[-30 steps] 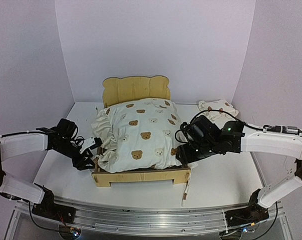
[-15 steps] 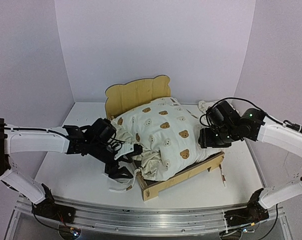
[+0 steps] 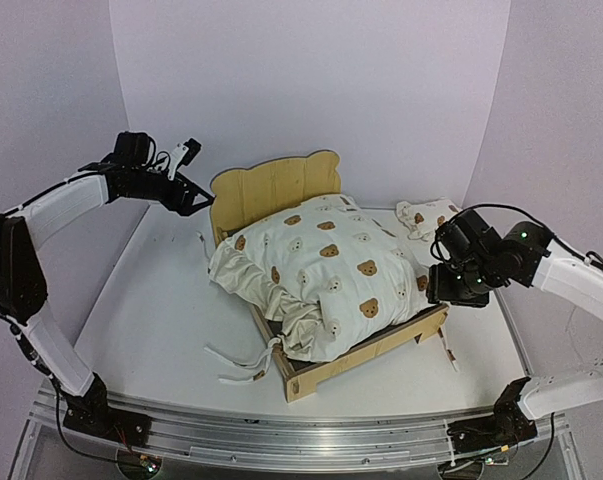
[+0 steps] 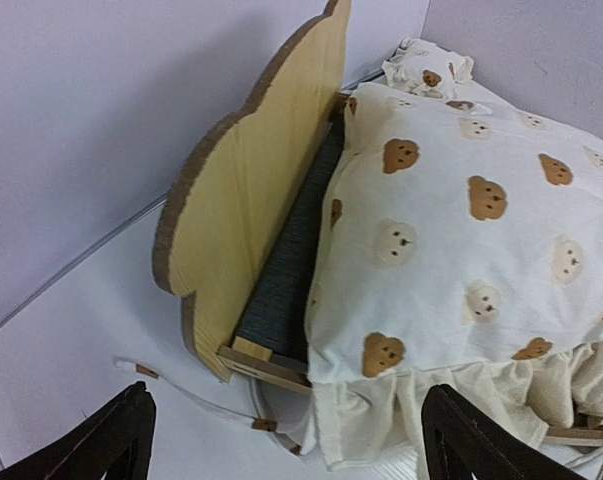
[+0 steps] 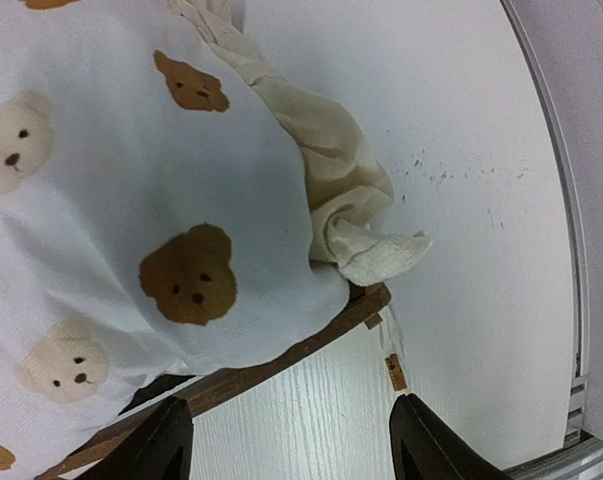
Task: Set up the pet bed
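The pet bed (image 3: 373,353) sits at an angle mid-table, its bear-ear headboard (image 3: 276,188) at the back left. The cream bear-print cushion (image 3: 326,268) lies bunched on it and spills over the left rail. My left gripper (image 3: 189,188) hovers open, high at the back left beside the headboard, holding nothing. In the left wrist view the headboard (image 4: 251,200), dark grey base (image 4: 289,262) and cushion (image 4: 461,220) lie beyond the open left gripper (image 4: 291,445). My right gripper (image 3: 451,287) is open above the bed's right corner. The right wrist view shows the cushion (image 5: 131,200) and frame rail (image 5: 281,352) above the empty right gripper (image 5: 296,442).
A small matching pillow (image 3: 433,216) lies at the back right by the wall. Loose cushion ties (image 3: 243,368) trail on the table left of the bed's front corner, and another tie with a brown tag (image 5: 393,372) hangs at the right corner. Walls close in on three sides.
The bed has swung round so its foot points front right. My left arm let go of the cushion's left side, rose to the headboard and opened wider. The right gripper shifted slightly right.
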Robot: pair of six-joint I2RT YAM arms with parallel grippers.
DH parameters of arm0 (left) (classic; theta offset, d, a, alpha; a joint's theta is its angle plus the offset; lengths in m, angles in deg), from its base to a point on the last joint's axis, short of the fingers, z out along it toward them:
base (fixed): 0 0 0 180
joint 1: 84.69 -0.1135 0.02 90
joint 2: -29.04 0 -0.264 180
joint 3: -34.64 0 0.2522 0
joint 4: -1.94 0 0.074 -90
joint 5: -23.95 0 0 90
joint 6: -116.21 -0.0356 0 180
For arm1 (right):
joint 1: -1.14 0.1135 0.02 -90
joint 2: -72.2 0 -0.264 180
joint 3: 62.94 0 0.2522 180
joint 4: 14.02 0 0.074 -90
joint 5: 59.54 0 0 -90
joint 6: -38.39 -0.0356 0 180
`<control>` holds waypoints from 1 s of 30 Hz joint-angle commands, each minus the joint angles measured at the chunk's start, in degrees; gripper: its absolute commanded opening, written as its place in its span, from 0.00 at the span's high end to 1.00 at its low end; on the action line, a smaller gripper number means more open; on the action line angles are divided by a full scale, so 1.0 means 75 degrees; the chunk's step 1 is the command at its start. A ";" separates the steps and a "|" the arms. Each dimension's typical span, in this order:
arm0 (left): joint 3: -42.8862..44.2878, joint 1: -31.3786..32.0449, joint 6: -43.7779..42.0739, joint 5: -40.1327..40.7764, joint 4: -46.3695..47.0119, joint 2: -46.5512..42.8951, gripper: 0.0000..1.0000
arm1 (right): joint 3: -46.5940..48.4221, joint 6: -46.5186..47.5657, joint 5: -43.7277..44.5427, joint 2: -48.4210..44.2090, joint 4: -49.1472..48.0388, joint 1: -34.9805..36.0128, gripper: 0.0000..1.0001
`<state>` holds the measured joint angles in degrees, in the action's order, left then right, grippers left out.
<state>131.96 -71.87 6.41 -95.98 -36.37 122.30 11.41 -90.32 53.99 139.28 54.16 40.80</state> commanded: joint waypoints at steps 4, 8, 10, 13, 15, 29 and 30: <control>0.1840 -0.0059 -0.0447 0.0018 0.0094 0.1828 0.06 | -0.0311 -0.0279 -0.0163 -0.0240 0.0631 -0.0397 0.30; 0.2750 -0.0061 -0.0740 0.0189 0.0205 0.2608 0.10 | -0.0661 -0.0340 -0.0175 -0.0418 0.0630 -0.0568 0.30; 0.3208 -0.0061 -0.0786 0.0078 0.0104 0.2946 0.14 | -0.0755 -0.0322 -0.0232 -0.0455 0.0619 -0.0616 0.30; 0.3316 -0.0063 -0.0800 -0.0570 0.0065 0.3071 0.23 | -0.0895 -0.0237 -0.0459 -0.0455 0.0551 -0.0689 0.30; 0.3246 -0.0060 -0.0819 -0.0856 0.0214 0.3078 0.31 | -0.0968 -0.0249 -0.0659 -0.0384 0.0513 -0.0773 0.30; 0.2445 -0.0092 -0.0868 -0.0602 -0.0436 0.2191 1.00 | -0.0846 -0.0189 -0.0537 0.0458 -0.0058 -0.1184 0.31; 0.2171 -0.0094 -0.0746 -0.0317 -0.0396 0.1946 1.00 | -0.0810 -0.0120 -0.0542 0.0548 -0.0199 -0.1217 0.31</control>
<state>154.20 -72.35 -2.55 -104.57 -36.85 144.95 3.73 -92.15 48.60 141.45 55.95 32.47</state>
